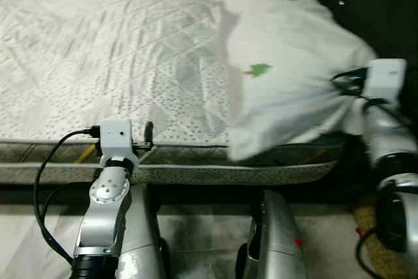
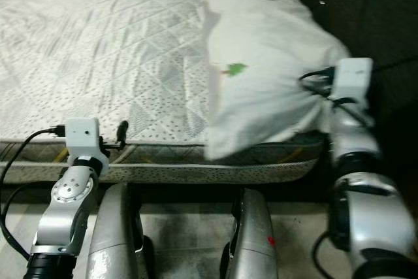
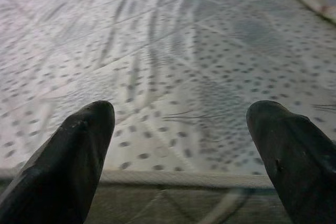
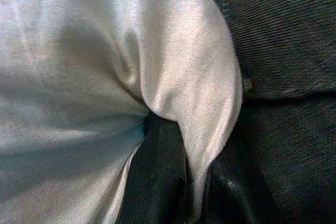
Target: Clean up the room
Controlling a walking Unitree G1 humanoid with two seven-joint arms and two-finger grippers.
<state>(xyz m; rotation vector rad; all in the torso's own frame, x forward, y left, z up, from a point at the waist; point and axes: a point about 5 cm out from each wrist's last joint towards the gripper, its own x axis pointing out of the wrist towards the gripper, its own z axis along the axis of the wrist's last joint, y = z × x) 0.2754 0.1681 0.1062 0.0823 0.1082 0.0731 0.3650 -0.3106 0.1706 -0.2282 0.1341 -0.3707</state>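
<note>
**Spotter:** Where's the thing you're tidying?

**Me:** The white pillow sits on the right-hand corner of the mattress, its lower edge draped over the mattress's front edge. It has a small green mark on its cover. I have it by the right side: my right gripper has its two black fingers pinched together on a fold of the white fabric, which I can see bunched between them in the right wrist view.

**Spotter:** And the other arm?

**Me:** My left gripper is at the near edge of the mattress, well to the left of the pillow. Its fingers are spread wide apart with nothing between them, just the quilted, dotted cover and the piped border beneath.

**Spotter:** Anything crowding you?

**Me:** A dark fabric surface lies right against the pillow on the far right, close beside my right wrist. A black cable loops off my left wrist down toward the floor. Below the mattress edge I see my own silver legs standing on pale floor, right up against the bed. The picture is a little blurred around the pillow.
</note>
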